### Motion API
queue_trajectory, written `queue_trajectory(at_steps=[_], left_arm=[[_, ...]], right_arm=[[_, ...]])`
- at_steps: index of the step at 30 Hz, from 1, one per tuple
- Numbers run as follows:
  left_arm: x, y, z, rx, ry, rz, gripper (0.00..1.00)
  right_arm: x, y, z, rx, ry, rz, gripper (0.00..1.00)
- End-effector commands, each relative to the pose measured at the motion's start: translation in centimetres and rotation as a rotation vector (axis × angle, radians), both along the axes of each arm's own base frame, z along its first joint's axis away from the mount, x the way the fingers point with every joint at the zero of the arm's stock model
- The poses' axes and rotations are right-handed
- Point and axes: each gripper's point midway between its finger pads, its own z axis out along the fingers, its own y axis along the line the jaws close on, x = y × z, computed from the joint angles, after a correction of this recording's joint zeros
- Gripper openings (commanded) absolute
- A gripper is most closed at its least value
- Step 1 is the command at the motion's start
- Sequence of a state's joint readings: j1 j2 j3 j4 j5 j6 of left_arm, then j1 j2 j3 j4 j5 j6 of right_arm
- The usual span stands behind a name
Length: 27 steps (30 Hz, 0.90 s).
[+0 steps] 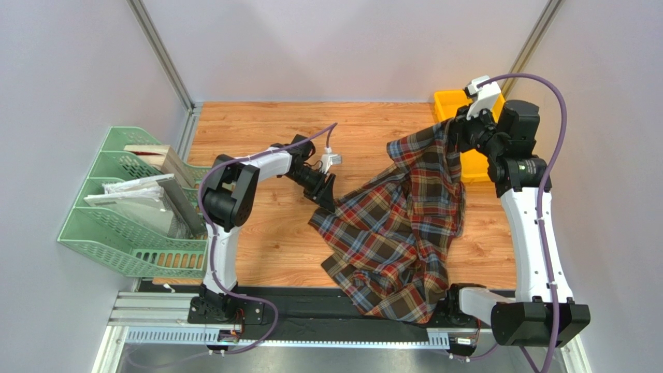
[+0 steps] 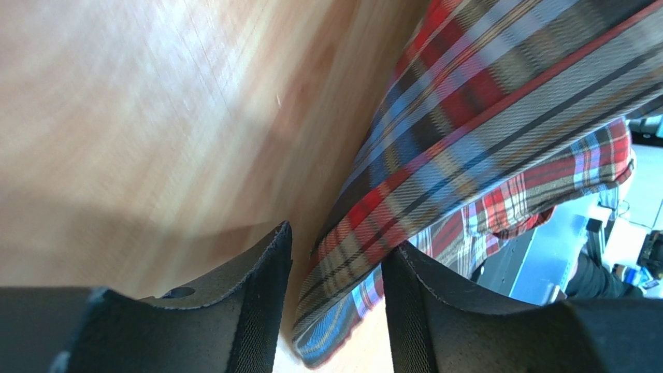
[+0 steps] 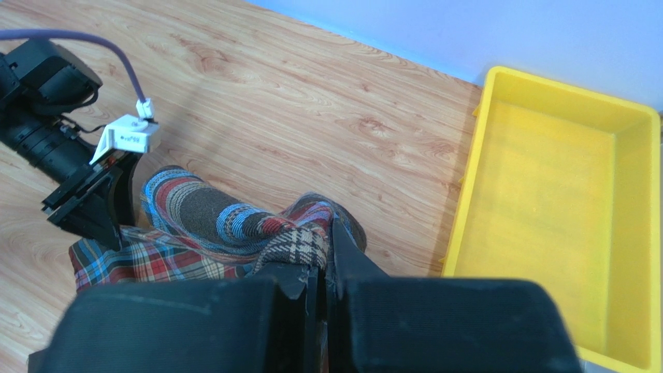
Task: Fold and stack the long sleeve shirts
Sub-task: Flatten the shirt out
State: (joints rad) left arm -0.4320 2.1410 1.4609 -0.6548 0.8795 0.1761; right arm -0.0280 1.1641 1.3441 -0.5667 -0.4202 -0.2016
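Observation:
The plaid long sleeve shirt (image 1: 397, 225) hangs from my right gripper (image 1: 454, 132) at the back right and drapes down across the wooden table to its near edge. That right gripper (image 3: 327, 256) is shut on a bunched fold of the shirt (image 3: 202, 214), lifted above the table. My left gripper (image 1: 325, 203) is at the shirt's left edge, low over the wood. Its jaws (image 2: 338, 242) stand apart, with a hem of the shirt (image 2: 482, 116) running between them, untouched by the left finger.
A yellow bin (image 1: 451, 105) sits at the back right corner, just behind the raised right gripper; its inside (image 3: 560, 233) holds nothing. A green file rack (image 1: 117, 225) with papers stands off the table's left side. Bare wood (image 1: 257, 132) lies behind the left arm.

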Motion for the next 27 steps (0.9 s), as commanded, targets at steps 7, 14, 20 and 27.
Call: queue_trajectory(at_steps=[7, 14, 20, 27], left_arm=[[-1.7, 2.1, -0.8, 0.107, -0.015, 0.077, 0.21], [5.2, 6.9, 7.8, 0.118, -0.184, 0.255, 0.0], [10.4, 12.5, 25.5, 0.181, -0.598, 0.353, 0.0], [6.7, 19.1, 44.2, 0.309, -1.153, 0.55, 0.0]], right_arm=[[0.7, -0.5, 4.5, 0.024, -0.124, -0.019, 0.0], [0.1, -1.8, 6.8, 0.039, -0.179, -0.074, 0.0], [1.0, -0.4, 13.9, 0.172, -0.316, -0.035, 0.0], [-2.5, 0.6, 26.5, 0.248, -0.517, 0.011, 0.0]])
